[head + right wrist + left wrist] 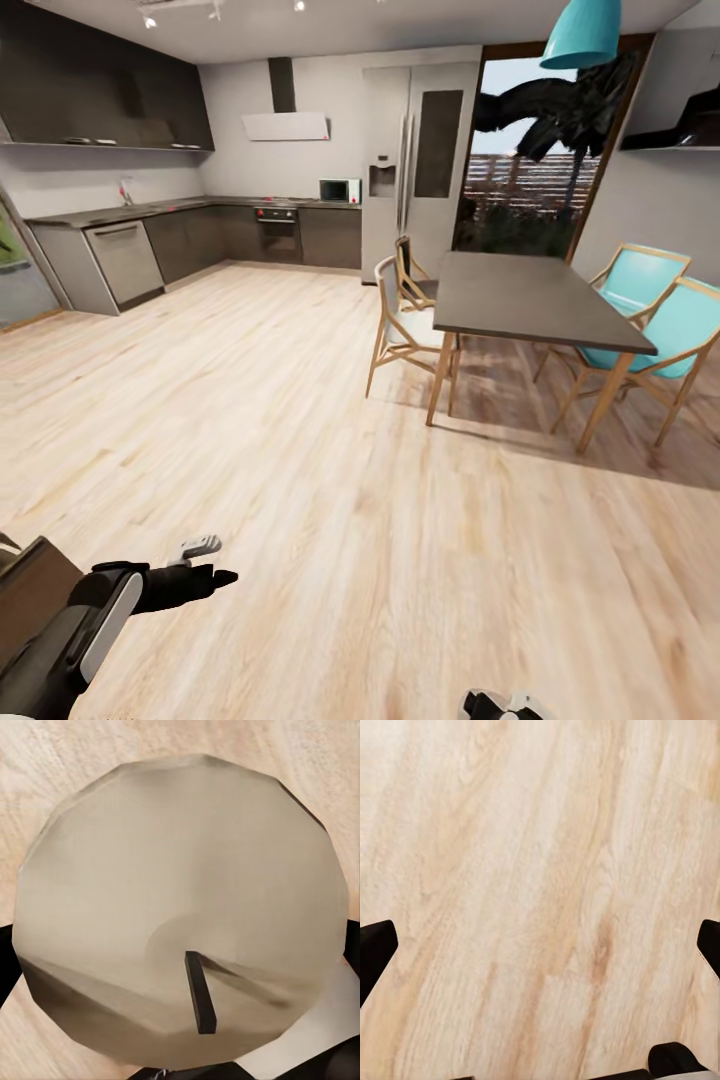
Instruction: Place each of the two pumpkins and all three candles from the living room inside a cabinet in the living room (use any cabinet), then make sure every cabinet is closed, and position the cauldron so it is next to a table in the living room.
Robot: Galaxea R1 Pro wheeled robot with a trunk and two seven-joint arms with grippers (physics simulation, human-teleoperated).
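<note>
A grey-beige candle [180, 862] with a flat top and a short dark wick sits close under the right wrist camera, above the wood floor. My right gripper [180, 964] is shut on it, with a dark finger against each side. That gripper's white top [505, 706] peeks in at the bottom edge of the head view. My left gripper [214, 561] hangs open low at the left, with bare floor between its fingers [373, 952]. The pumpkins, the other candles and the cauldron are out of view.
A dark dining table [530, 300] stands ahead to the right with wooden chairs [400, 325] and turquoise chairs [670, 335] around it. Kitchen counters [180, 235] and a fridge [420, 160] line the far wall. Light wood floor [250, 400] stretches between. A dark brown edge [28, 592] shows beside my left arm.
</note>
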